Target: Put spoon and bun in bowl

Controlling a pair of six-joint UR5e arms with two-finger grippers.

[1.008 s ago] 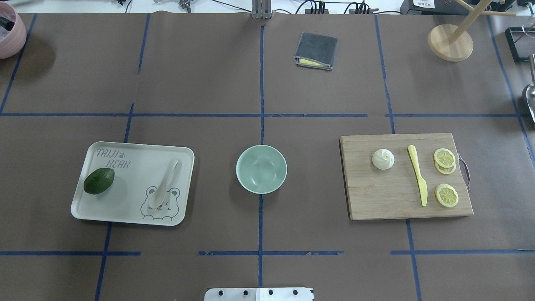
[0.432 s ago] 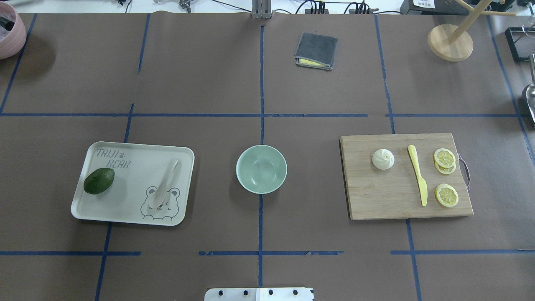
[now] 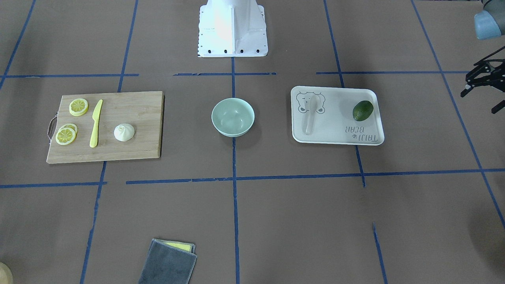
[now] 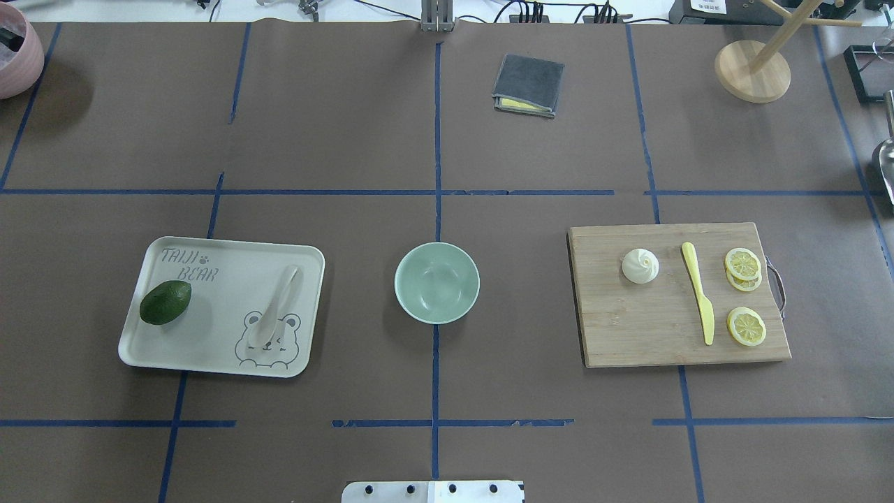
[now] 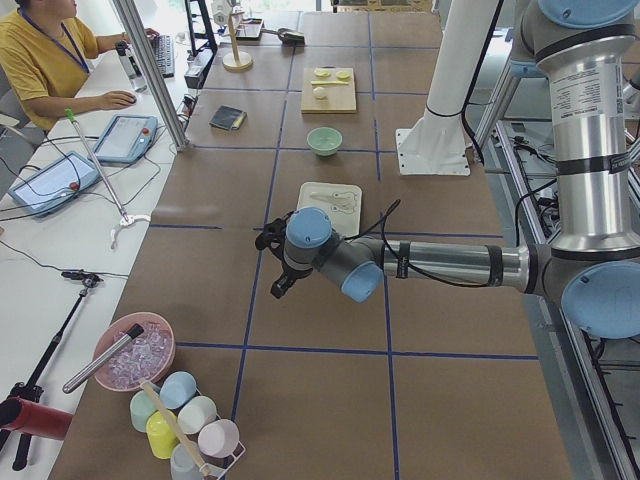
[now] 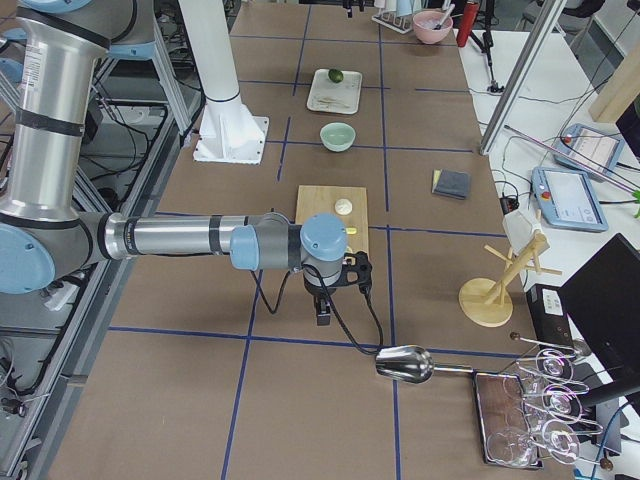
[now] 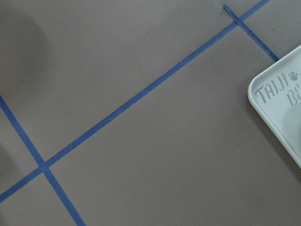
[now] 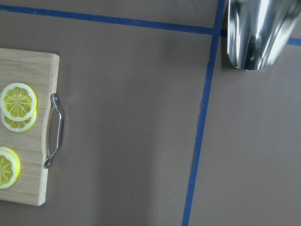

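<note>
Not begun: bowl [image 4: 436,282] standing empty.
Spoon [image 4: 276,311] lying on tray [image 4: 209,335], bun [image 4: 640,265] sitting on cutting board [image 4: 628,328]; left gripper [image 3: 478,102] hanging, seemingly parted; right gripper [image 6: 328,300] hanging open.

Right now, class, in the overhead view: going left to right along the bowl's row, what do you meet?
avocado → spoon → bowl → bun → knife → lemon slices
</note>
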